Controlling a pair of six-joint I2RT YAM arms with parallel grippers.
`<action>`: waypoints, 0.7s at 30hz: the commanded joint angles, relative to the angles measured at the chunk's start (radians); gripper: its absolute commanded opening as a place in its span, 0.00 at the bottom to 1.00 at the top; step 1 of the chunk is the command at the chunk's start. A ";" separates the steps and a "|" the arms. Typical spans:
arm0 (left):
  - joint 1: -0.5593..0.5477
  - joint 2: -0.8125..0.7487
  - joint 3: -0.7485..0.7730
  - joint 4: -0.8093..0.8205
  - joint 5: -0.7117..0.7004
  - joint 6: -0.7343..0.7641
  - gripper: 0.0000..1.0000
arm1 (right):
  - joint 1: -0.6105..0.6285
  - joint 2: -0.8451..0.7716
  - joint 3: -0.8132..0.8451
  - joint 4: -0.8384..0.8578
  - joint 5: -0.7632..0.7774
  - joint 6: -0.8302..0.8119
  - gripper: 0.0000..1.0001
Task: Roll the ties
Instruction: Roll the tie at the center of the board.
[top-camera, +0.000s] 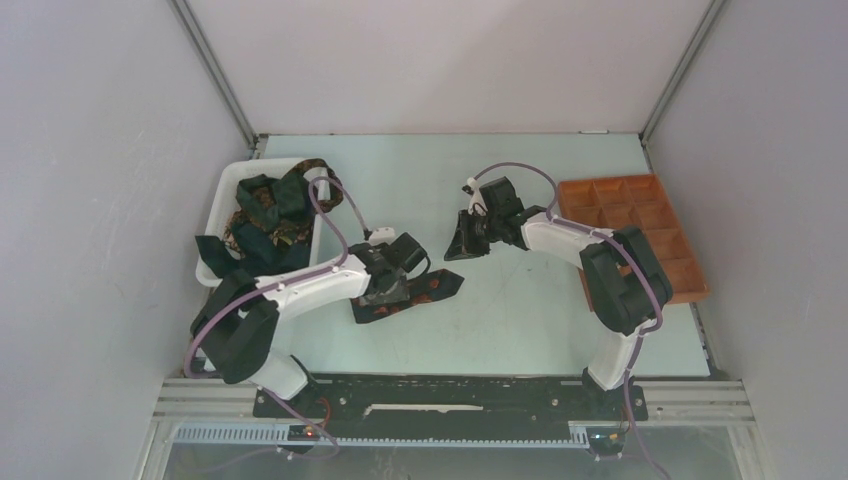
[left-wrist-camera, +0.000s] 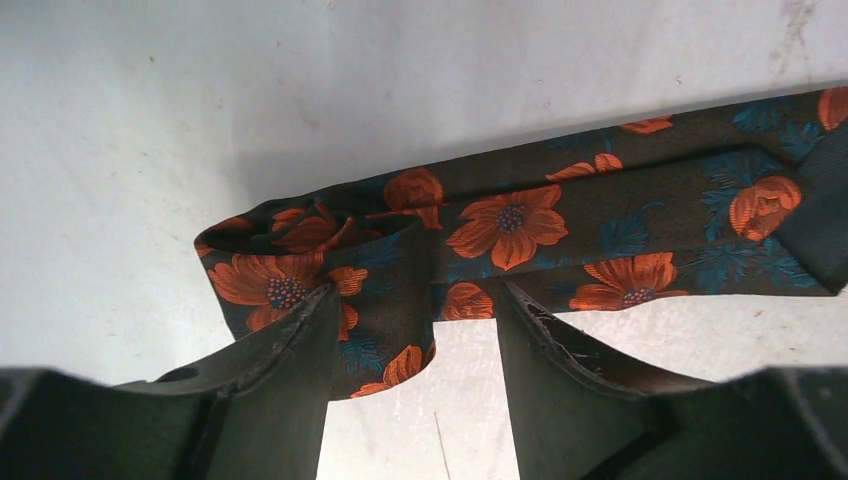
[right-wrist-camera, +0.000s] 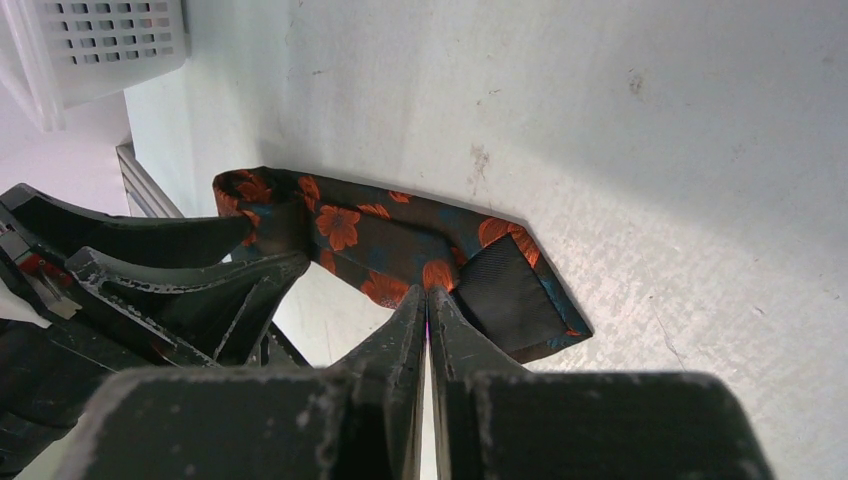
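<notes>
A dark tie (top-camera: 428, 289) with orange-red flowers lies flat on the table between the arms. Its narrow part is folded back into a loose loop (left-wrist-camera: 300, 235) at one end. My left gripper (left-wrist-camera: 415, 320) is open and low over that looped end, and a flap of the fabric lies between its fingers (left-wrist-camera: 290, 350). In the top view the left gripper (top-camera: 383, 293) covers the tie's left part. My right gripper (right-wrist-camera: 427, 292) is shut, its tips at the tie's edge (right-wrist-camera: 400, 285) beside the black-lined wide end (right-wrist-camera: 510, 290). Whether they touch the fabric I cannot tell.
A white bin (top-camera: 213, 215) at the left holds more dark patterned ties (top-camera: 268, 205). An orange-brown compartment tray (top-camera: 640, 228) sits at the right edge behind the right arm. The left gripper's fingers (right-wrist-camera: 150, 255) show at the left of the right wrist view.
</notes>
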 joint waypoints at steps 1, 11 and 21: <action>0.017 -0.060 -0.045 0.098 0.062 -0.041 0.61 | -0.001 -0.049 -0.009 0.022 0.003 -0.010 0.06; 0.047 -0.246 -0.107 0.089 0.005 0.003 0.64 | 0.061 -0.086 -0.009 0.017 0.040 -0.007 0.07; 0.067 -0.524 -0.209 0.044 -0.034 0.020 0.80 | 0.194 -0.118 -0.009 0.031 0.068 0.015 0.17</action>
